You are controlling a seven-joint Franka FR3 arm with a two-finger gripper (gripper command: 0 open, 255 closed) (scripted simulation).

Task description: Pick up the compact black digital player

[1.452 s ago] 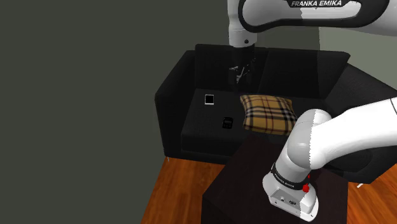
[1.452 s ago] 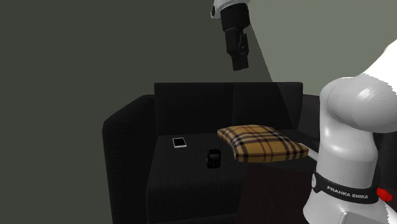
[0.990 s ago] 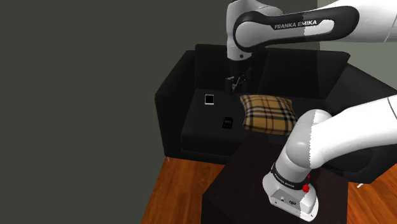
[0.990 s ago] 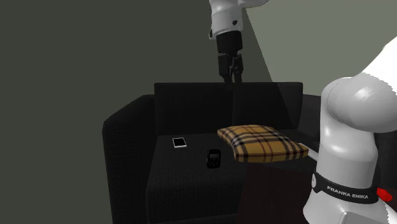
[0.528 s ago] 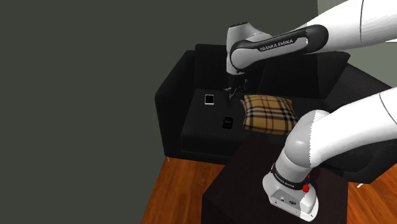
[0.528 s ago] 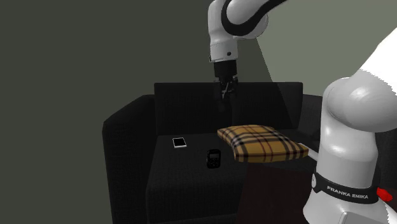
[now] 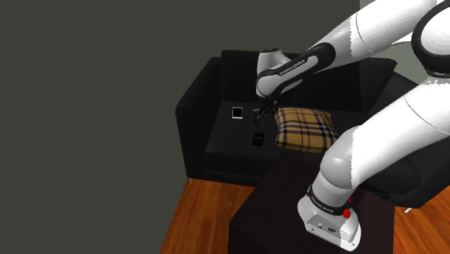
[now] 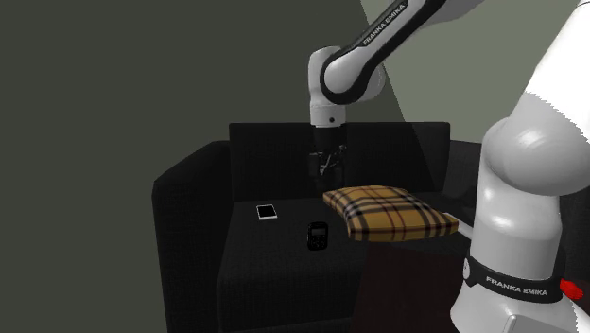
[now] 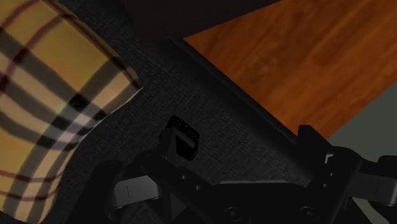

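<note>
1. We see the tool [image 7: 259, 113] hanging low over the seat of a black sofa [image 7: 193, 108], at the end of the white arm [image 7: 303, 61], which reaches in from the shoulder view's right.
2. The tool is released: in the wrist view its two black fingers [image 9: 130, 189] stand well apart and clasp nothing.
3. The small black player [image 7: 257, 138] lies on the sofa seat, toward the front edge. It is just beside the near corner of a tan plaid cushion [image 7: 304, 129].
4. In the wrist view the player [image 9: 180, 140] sits on the dark seat fabric ahead of the tool [image 9: 226, 175], nearer its left finger, and neither finger touches it.
5. In the second exterior view the tool [image 8: 324, 168] hovers above and behind the player [image 8: 317, 236], close to the cushion's [image 8: 390, 213] back corner.
6. A flat white device [image 7: 236, 112] lies on the seat too, apart from the player, toward the sofa's armrest.
7. A reddish wooden floor [image 7: 202, 216] runs in front of the sofa, and the dark stand [image 7: 263, 209] sits on it.
</note>
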